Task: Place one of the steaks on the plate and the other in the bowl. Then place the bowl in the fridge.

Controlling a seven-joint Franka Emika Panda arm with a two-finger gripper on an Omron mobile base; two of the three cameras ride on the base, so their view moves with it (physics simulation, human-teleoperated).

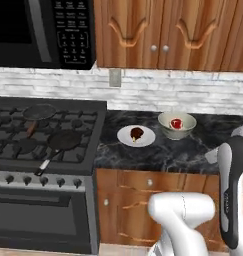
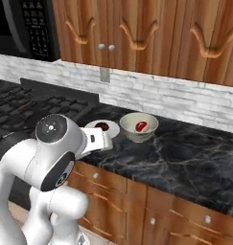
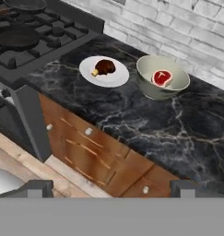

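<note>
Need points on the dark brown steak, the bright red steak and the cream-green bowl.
Dark reddish-brown steak slab (image 3: pixel 104 66), hand view, middle of the meat on the white plate.
Bright red steak slab (image 3: pixel 162 77), hand view, its red centre inside the bowl.
Deep pale cream-green bowl (image 3: pixel 148 85), hand view, outer wall, near side.

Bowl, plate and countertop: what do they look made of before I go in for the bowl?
Bowl: thick pale cream-green walls, matte, probably glazed ceramic or stoneware. Plate: flat, plain white, looks like ceramic, though plastic can't be ruled out. Countertop: black with pale veining and a slight sheen, like polished marble or granite.
</note>
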